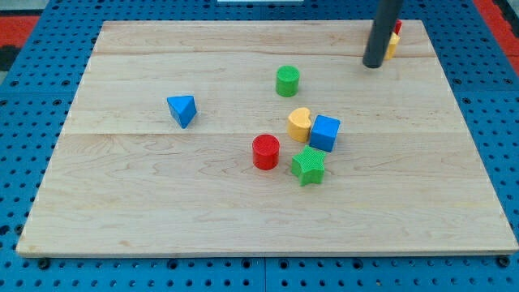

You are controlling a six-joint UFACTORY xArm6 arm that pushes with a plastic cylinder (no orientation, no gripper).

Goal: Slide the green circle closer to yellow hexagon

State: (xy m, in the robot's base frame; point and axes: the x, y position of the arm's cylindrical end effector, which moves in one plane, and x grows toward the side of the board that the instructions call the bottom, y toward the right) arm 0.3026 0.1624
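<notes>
The dark rod comes down from the view's top right, and my tip rests on the wooden board near its far right corner. There are no jaws to speak of here: it is a plain bare rod, holding nothing. Just behind it, partly hidden by the rod, sits a yellow block whose shape I cannot make out from where I stand, and a sliver of a red block peeks out above that one. The tip stands just beside the yellow block, though I cannot tell whether they touch. The green circle lies well apart from the tip, toward the view's left and a little lower, standing alone near the middle of the board. Below it is a cluster: a yellow heart pressed against a blue cube, with a green star just beneath them and a red cylinder close on the star's left. A blue triangle sits by itself toward the view's left.
</notes>
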